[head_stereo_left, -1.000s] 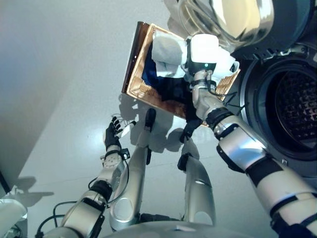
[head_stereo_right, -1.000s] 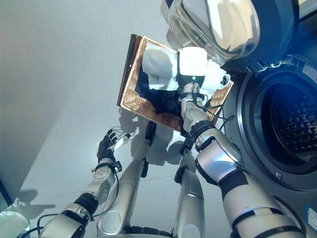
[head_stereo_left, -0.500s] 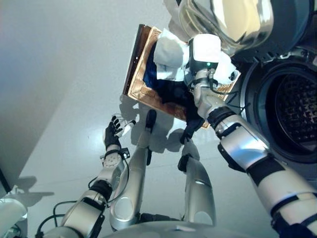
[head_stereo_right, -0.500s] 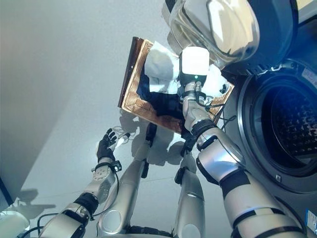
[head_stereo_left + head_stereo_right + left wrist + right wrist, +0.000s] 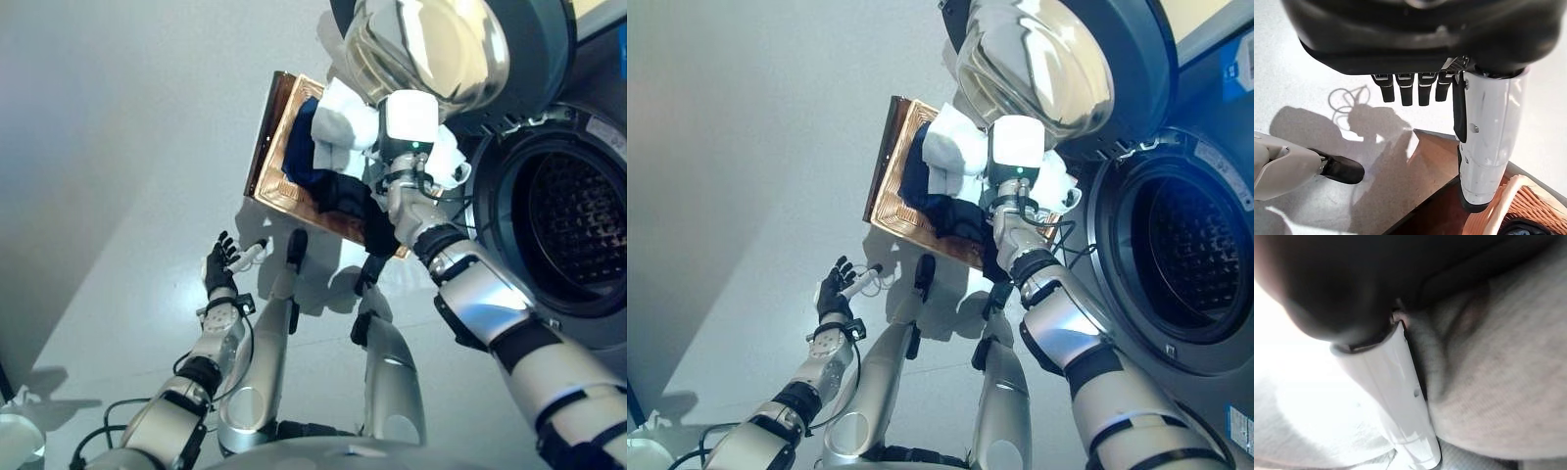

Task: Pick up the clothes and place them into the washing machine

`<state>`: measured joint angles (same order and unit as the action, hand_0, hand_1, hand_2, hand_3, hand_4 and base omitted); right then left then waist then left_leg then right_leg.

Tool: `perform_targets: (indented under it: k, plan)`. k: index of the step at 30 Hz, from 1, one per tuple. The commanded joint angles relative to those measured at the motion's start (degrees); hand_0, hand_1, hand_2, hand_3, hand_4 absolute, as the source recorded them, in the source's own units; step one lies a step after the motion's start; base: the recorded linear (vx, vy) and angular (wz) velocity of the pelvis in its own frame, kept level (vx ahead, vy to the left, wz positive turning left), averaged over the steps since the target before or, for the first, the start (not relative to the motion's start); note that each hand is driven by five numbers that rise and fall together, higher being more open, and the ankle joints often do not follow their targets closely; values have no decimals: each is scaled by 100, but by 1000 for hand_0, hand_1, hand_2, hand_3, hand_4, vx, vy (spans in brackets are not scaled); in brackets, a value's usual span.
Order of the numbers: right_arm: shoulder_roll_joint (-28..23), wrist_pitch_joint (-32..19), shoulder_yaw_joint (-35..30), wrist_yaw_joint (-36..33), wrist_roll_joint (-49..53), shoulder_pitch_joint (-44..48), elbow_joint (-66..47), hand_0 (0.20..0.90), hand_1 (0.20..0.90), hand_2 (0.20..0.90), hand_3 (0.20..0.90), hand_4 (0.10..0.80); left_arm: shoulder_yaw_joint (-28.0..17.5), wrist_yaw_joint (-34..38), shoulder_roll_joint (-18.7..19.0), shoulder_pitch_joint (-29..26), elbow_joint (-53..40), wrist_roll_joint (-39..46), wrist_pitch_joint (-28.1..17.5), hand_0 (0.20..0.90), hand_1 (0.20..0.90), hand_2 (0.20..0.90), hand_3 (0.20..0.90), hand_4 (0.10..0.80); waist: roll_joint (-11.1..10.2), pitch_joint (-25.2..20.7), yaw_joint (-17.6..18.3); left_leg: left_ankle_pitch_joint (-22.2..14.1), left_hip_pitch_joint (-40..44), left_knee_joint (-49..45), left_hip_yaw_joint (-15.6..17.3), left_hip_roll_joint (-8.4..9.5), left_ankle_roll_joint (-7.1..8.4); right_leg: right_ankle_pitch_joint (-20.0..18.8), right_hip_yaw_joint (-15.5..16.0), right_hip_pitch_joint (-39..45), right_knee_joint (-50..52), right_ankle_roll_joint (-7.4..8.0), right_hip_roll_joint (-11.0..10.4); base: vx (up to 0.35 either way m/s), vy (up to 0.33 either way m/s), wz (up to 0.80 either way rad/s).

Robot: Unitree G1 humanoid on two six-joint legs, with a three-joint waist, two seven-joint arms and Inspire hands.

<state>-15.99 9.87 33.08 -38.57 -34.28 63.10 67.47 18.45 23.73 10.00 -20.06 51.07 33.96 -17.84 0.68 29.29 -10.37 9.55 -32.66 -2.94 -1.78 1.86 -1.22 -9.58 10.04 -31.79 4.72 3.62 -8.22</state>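
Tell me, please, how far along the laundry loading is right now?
Done: the washing machine door stands open, but the drum looks dark, no clothes visible inside. In hand: the right hand is down among the pale clothes in the basket, its thumb against grey fabric; it has closed on the cloth and holds it. The left hand hangs open, idle. Left: lifting the clothes and putting them in the drum.

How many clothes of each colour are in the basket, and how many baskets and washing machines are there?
White cloth: 1
Dark navy cloth: 1
Brown woven rectangular basket: 1
Grey front-loading washing machine with open round door: 1
Total: 4 things
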Motion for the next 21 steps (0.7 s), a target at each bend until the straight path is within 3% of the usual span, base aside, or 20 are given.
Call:
perform_targets:
  k: [1,11,15,16,20,21]
  plan:
    - [-516,-152,-169,-434,158,232,-664,200,200,200,200,300,-185,122,116,239,283,-251,-118,900,900,900,900,800,98,45,71,-387,372,-58,149,106,296,367,-167,408,612,425,-406,18,-2,-12]
    - [-428,-694,-690,-475,850,-531,-1486,200,200,200,200,300,-470,196,15,358,759,-411,-34,900,900,900,900,800,42,-223,196,-545,638,-175,242,93,258,421,-239,681,610,427,-429,33,-3,-7]
    - [-67,-1492,-1243,-284,2493,-1281,-1893,200,200,200,200,300,-574,223,-50,465,824,-449,27,900,900,900,900,800,27,-313,302,-596,767,-210,302,79,261,488,-297,793,606,402,-397,18,-8,-4]
    - [-68,-1492,-1243,-284,2493,-1282,-1894,200,200,200,200,300,-574,224,-50,465,824,-449,27,900,900,900,900,800,27,-328,303,-585,751,-204,300,80,260,476,-294,780,596,402,-397,0,0,0]
    - [202,-2171,-1740,196,4557,-2097,-1951,200,200,200,200,300,-590,161,-44,623,649,-409,82,900,900,900,900,800,129,-390,339,-608,865,-174,362,82,271,520,-323,893,514,395,-383,20,-18,-6]
    - [202,-2170,-1741,196,4557,-2097,-1952,200,200,200,200,300,-590,161,-45,623,649,-409,83,900,900,900,900,800,129,-405,340,-597,849,-168,359,82,270,508,-320,879,504,395,-383,34,-22,-10]
